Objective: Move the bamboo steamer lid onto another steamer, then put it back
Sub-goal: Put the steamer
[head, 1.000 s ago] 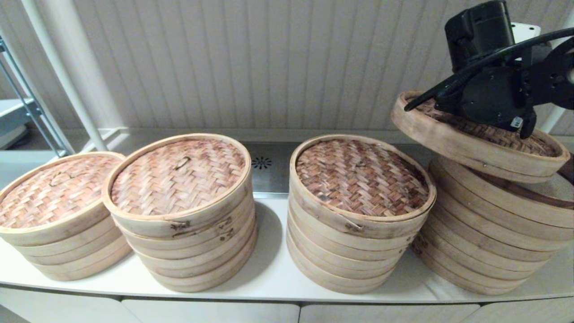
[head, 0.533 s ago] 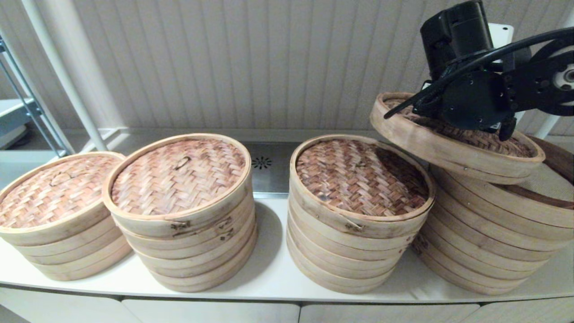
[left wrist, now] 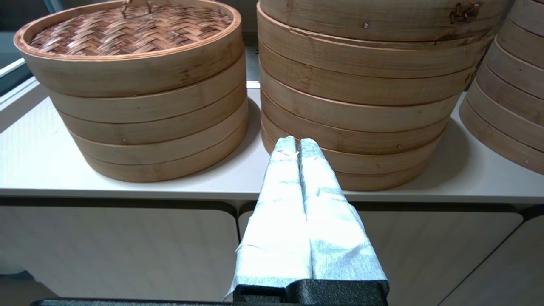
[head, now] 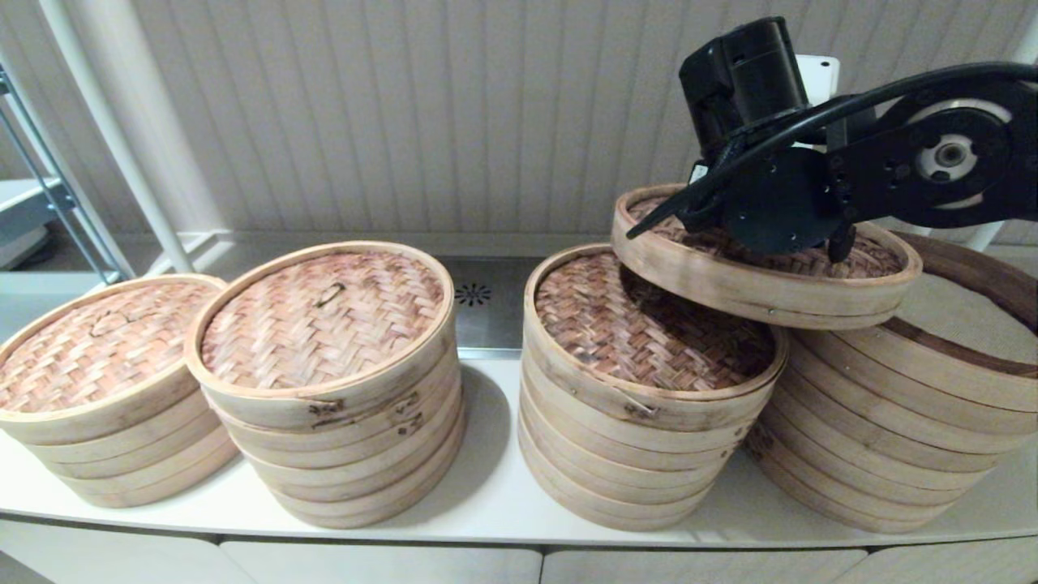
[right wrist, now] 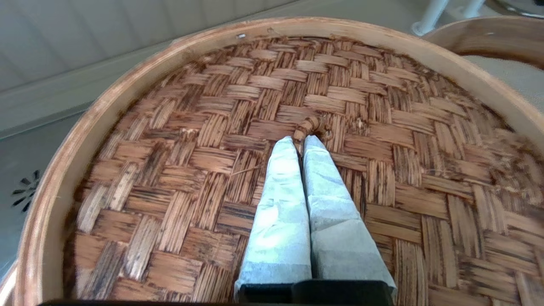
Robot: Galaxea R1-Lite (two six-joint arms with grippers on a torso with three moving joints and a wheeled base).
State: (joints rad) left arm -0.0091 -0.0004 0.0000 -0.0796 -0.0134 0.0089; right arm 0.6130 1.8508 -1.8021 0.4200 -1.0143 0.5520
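The woven bamboo lid [head: 754, 284] hangs tilted in the air. It overlaps the back right of the third steamer stack [head: 641, 405] and the left rim of the far-right stack [head: 908, 405]. That far-right steamer is uncovered and shows a pale liner [head: 961, 312]. My right gripper [right wrist: 302, 139] is shut on the lid's small handle loop [right wrist: 310, 125] at the middle of the weave [right wrist: 191, 127]. In the head view the black right wrist [head: 778, 203] hides the fingers. My left gripper [left wrist: 297, 142] is shut on nothing, low before the counter's front edge.
Two more lidded steamer stacks [head: 324, 373] [head: 97, 381] stand at the left of the white counter [head: 495, 487]. The third stack wears its own woven lid [head: 632, 324]. A panelled wall runs behind, and a metal rack leg [head: 49, 195] stands at far left.
My right arm has carried the lid leftward and a little lower, from above the far-right stack to partly over the third stack. The left gripper has not moved.
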